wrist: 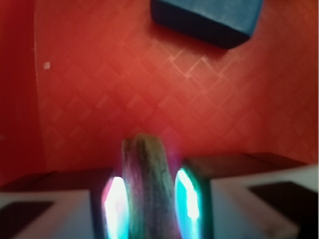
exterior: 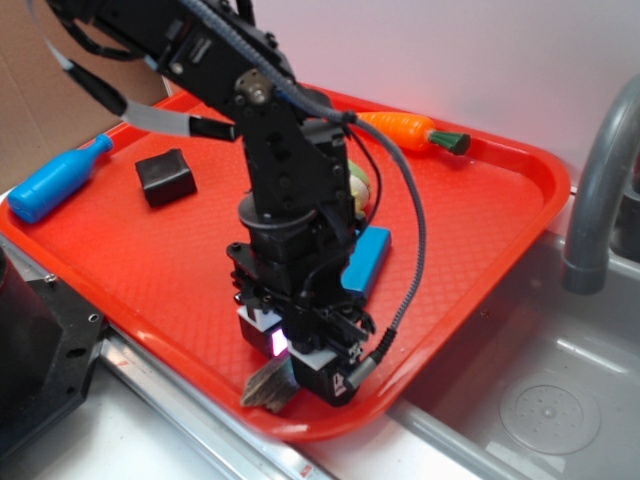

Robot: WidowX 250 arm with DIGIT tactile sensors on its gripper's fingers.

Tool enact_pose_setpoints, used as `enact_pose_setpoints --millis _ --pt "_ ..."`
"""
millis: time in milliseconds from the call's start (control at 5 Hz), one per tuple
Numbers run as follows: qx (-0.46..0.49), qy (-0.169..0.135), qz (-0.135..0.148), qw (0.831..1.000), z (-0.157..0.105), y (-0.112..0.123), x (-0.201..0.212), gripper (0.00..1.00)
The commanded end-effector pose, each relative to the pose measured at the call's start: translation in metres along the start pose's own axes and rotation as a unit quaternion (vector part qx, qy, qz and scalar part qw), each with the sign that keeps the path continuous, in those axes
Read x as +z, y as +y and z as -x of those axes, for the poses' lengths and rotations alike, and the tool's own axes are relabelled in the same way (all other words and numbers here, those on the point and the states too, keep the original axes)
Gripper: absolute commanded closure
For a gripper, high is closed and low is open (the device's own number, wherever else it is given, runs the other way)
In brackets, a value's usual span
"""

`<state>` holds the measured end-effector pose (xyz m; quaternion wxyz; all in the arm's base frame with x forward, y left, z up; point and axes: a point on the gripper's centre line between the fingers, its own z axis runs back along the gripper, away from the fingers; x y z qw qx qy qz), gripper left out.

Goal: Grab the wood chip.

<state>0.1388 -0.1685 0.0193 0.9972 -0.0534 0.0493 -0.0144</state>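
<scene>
We had the gripper [wrist: 148, 199] clamped on the wood chip [wrist: 148, 184] w/ both pads, near the front edge of the red tray [exterior: 500, 250]. Chip's long axis ran between the pads, far end pointing toward the blue block [wrist: 209, 20].

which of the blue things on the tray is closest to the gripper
The blue block, lying right beside the gripper near the tray's middle. The blue bottle lies far off at the tray's left edge.
</scene>
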Motion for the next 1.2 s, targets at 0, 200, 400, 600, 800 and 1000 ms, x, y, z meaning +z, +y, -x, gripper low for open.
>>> enact_pose_setpoints --millis 0,200,400,600,800,1000 --pt "0.020 -0.086 -0.051 0.995 -0.008 0.038 0.073 1.00" --pt "0.121 -0.105 -0.068 0.985 0.003 0.083 0.130 1.00" --pt "0.182 -0.101 -0.052 0.977 0.008 0.128 0.183 1.00" --pt "0.152 -0.104 -0.053 0.982 -0.005 0.163 0.213 1.00" --pt "0.096 -0.133 -0.057 0.985 -0.028 0.165 0.239 1.00" --pt "0.029 -0.132 -0.082 0.987 -0.047 0.149 0.244 1.00"
